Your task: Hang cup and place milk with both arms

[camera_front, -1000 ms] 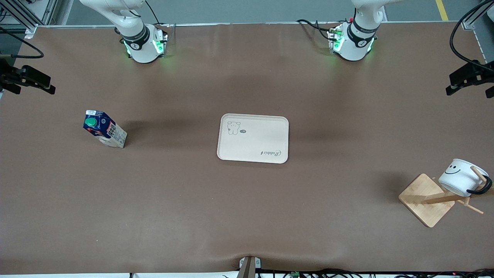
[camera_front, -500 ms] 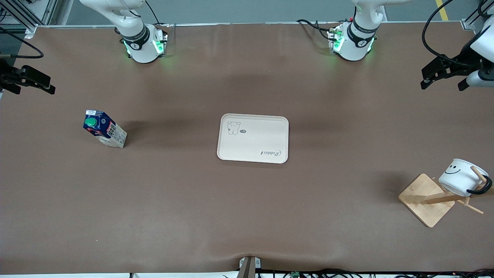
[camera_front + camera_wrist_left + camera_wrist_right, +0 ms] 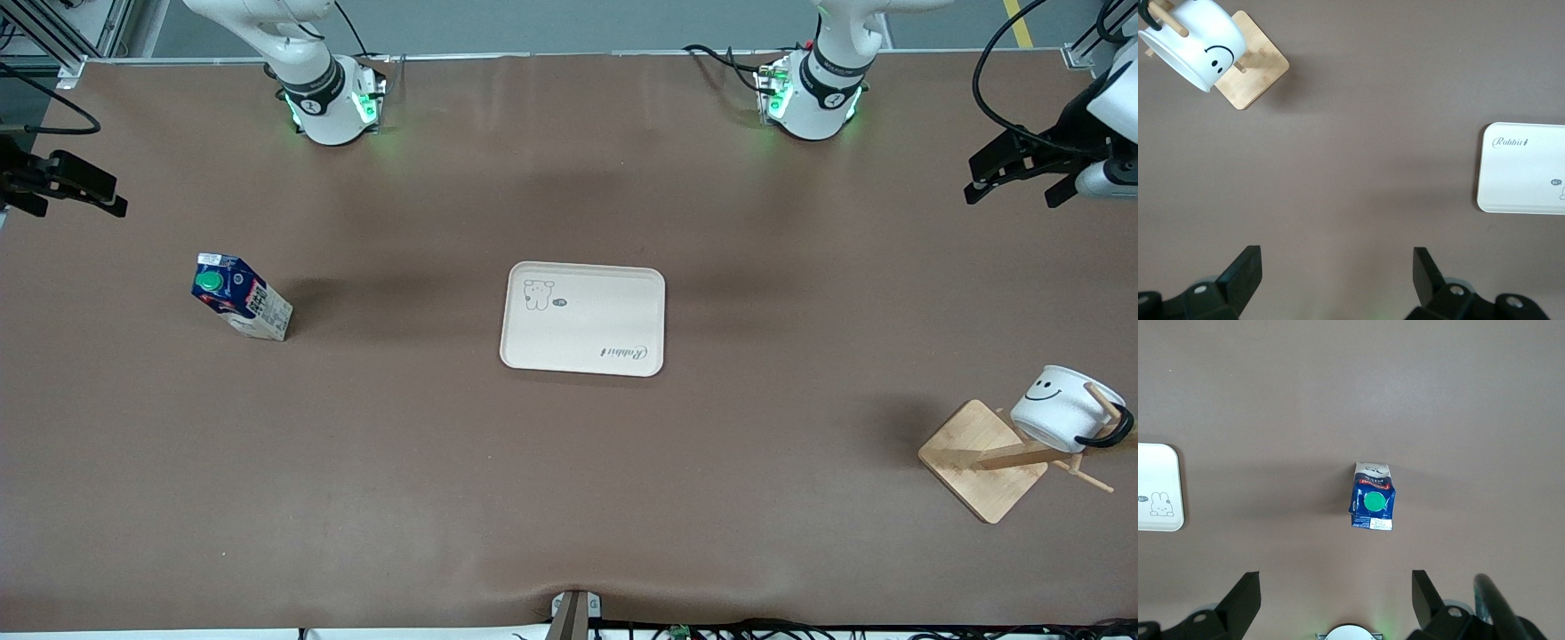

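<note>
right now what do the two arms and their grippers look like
Both arms are glossy white with black joint rings, on round bases lit green with black cables beside them. The left gripper and right gripper are matte black with blocky angular fingers; a black cable loops by the left one.

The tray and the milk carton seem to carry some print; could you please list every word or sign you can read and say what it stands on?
"Rabbit": script word on the tray, near one corner; the mark after it is unclear.
Small oval badge beside the tray's rabbit drawing: too small to read.
Print on the milk carton, on its red band and white label: too blurred to read.
The cup carries only a drawn smiley face, no words.
</note>
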Controlling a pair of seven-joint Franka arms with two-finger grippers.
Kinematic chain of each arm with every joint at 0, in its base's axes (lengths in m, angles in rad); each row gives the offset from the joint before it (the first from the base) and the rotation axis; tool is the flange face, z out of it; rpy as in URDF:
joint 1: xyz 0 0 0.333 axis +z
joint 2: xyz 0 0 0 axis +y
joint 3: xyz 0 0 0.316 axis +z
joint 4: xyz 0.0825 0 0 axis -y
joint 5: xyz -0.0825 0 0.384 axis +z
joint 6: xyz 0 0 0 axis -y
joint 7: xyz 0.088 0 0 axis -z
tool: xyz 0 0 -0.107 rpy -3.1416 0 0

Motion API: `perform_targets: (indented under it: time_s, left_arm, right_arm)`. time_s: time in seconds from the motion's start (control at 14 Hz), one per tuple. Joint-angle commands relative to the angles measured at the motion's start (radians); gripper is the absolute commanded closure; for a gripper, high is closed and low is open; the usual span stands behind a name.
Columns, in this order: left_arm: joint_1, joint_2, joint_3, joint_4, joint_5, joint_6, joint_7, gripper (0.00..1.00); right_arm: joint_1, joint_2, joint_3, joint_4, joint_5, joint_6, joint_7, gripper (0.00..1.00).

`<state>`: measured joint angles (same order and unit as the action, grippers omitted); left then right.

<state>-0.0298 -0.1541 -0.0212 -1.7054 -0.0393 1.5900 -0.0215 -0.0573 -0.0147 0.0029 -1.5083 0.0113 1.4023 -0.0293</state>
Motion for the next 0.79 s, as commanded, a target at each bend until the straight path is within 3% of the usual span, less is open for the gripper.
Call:
perform_targets:
  time_s: [0.0, 0.5, 0.71]
  left_arm:
    - [-0.008, -0.028, -0.017, -0.022, 0.031, 0.007, -0.054, 0.0]
    - [0.004, 0.022, -0.023, 0.102, 0.079, -0.077, -0.071, 0.0]
    - [0.002, 0.03, -0.017, 0.11, 0.084, -0.084, -0.072, 0.0]
  right_arm:
    - [-0.004, 0.01, 0.005, 0.025, -0.001, -0.016, 0.014, 0.0]
    - [-0.003, 0.01, 0.005, 0.025, -0.001, -0.016, 0.015, 0.0]
    - [-0.004, 0.01, 0.005, 0.023, -0.001, -0.016, 0.014, 0.0]
